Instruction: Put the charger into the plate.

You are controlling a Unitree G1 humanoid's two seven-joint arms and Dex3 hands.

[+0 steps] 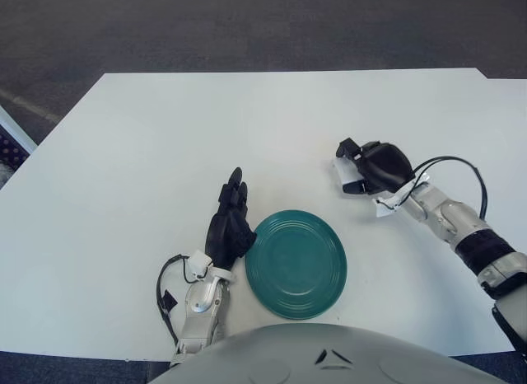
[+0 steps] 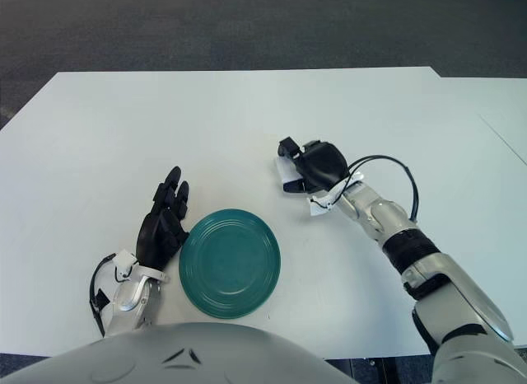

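My right hand is curled down over the small white block-shaped charger, gripping it on the white table, at two o'clock from the round dark-green plate. It looks light, rigid and smooth, so I'd pinch its flat sides. My left hand shows at the plate's nine o'clock edge, fingers extended and holding nothing.

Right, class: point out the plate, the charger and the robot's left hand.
plate (image 1: 296, 264), left eye view, ridged centre.
charger (image 1: 354, 184), left eye view, white body under the right hand's fingers.
left hand (image 1: 230, 226), left eye view, palm.
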